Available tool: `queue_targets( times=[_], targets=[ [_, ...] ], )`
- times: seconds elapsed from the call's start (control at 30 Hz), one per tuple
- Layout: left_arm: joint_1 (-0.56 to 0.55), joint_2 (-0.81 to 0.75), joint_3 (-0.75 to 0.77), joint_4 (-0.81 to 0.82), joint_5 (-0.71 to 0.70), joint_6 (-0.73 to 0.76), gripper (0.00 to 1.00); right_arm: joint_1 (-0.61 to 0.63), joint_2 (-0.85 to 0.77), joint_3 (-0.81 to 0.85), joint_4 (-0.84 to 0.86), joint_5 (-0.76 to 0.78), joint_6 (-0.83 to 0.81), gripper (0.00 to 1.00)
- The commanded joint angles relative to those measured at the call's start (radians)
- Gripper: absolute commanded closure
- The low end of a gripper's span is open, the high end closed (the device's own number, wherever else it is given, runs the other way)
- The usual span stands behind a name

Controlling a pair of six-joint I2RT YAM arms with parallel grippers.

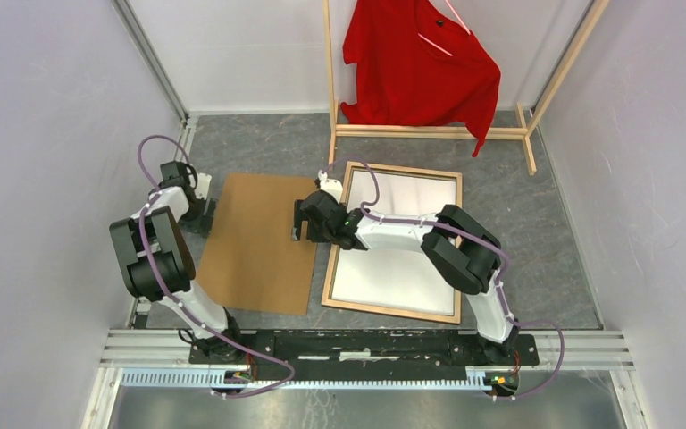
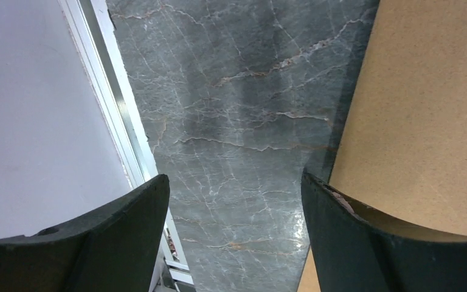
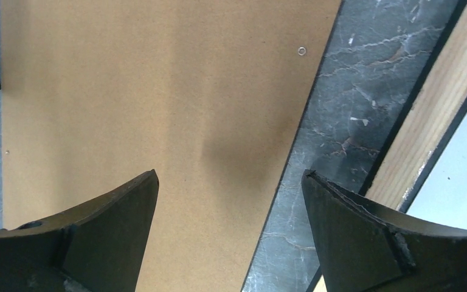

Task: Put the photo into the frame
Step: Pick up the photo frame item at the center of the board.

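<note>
Seen from above, the frame [image 1: 391,312] lies flat on the grey marbled table [image 1: 518,232] right of centre in the picture, its light wood back facing up. The photo [image 1: 402,259] sits inside the rails with its plain white side up (the printed side does not show). Left of the frame, with a narrow strip of table between them, lies a brown backing board [image 1: 255,250], tilted slightly off square. The right arm reaches from the lower right across the photo, and the right gripper [image 1: 297,221] hangs over the board's right edge, just beside the frame's left rail. In the right wrist view its two dark fingers [image 3: 97,225] stand wide apart with nothing between them: below them are the board [image 3: 158,91], the strip of table, then the wooden rail [image 3: 438,109] and a sliver of white sheet [image 3: 462,176] at the far right. The left gripper [image 1: 201,217] is at the board's left edge, in the left part of the overhead picture. The left wrist view shows its fingers [image 2: 115,231] spread as well and gripping nothing, with bare table between them and the board's edge [image 2: 425,109] under the right-hand finger. At the top of the overhead picture a wooden clothes rack [image 1: 429,132] carries a red shirt [image 1: 411,63], well apart from both grippers.
</note>
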Motion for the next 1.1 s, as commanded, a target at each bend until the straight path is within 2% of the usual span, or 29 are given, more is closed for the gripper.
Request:
queue_targets(
  times=[0.0, 0.23, 0.4, 0.7, 0.9, 1.07],
  targets=[
    [-0.003, 0.012, -0.028, 0.027, 0.09, -0.029, 0.14, 0.014, 0.003, 0.014, -0.04, 0.078, 0.033, 0.04],
    [-0.023, 0.03, -0.059, 0.006, 0.153, -0.035, 0.14, 0.026, 0.016, -0.012, -0.043, 0.078, 0.072, 0.03],
    [-0.033, 0.047, -0.067, -0.023, 0.213, -0.043, 0.15, 0.024, 0.045, -0.021, 0.04, -0.02, 0.11, 0.03],
    [-0.056, 0.062, -0.09, -0.036, 0.235, -0.035, 0.16, -0.007, 0.02, -0.085, 0.223, -0.146, 0.167, 0.04],
    [-0.08, 0.058, -0.094, -0.049, 0.257, -0.036, 0.17, -0.039, -0.032, -0.225, 0.534, -0.289, 0.242, 0.11],
    [-0.092, 0.056, -0.102, -0.054, 0.262, -0.03, 0.18, -0.046, -0.118, -0.286, 0.781, -0.374, 0.252, 0.12]
  ],
)
